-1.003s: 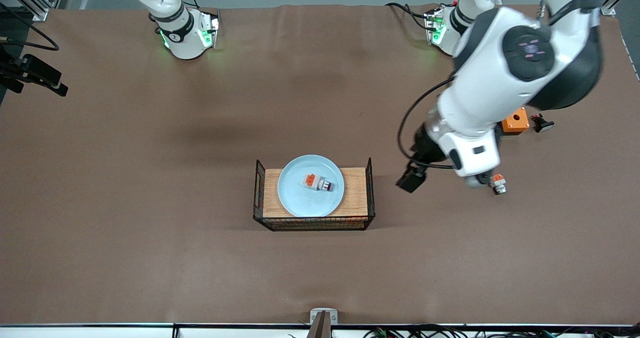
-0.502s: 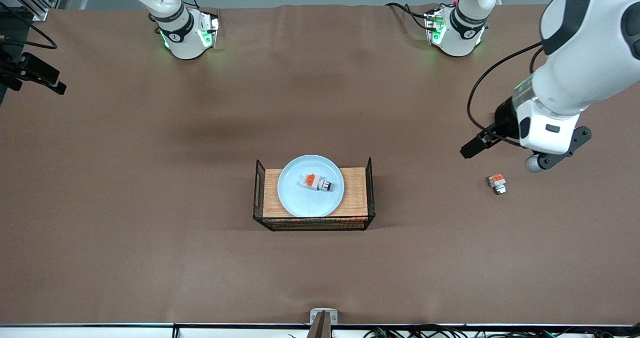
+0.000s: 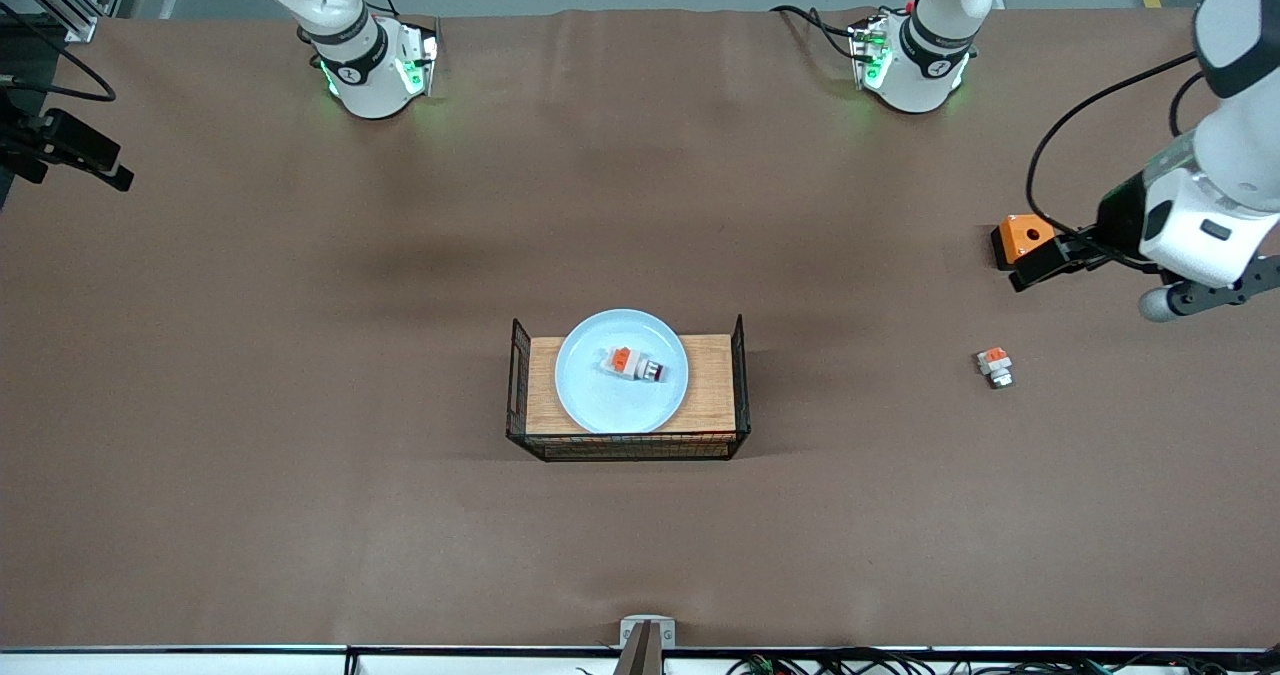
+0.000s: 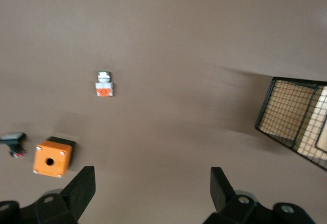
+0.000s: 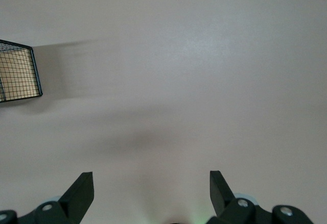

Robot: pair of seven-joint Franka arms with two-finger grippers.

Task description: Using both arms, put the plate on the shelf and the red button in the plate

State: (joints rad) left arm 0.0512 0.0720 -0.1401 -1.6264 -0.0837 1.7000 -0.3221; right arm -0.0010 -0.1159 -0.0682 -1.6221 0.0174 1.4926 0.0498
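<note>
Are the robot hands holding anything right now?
No. The left gripper and the right gripper are both open and empty. The red button lies on the plate.

The red button [image 3: 633, 363] lies on the plate [image 3: 590, 395], which sits in the wire basket [image 3: 627, 445]

The tabletop [image 3: 300, 405] wears a matt brown cloth. The plate [image 3: 590, 395] looks smooth, faintly glossy, on a wood-grained board [image 3: 712, 385] inside a black wire-mesh basket [image 3: 625, 446].
</note>
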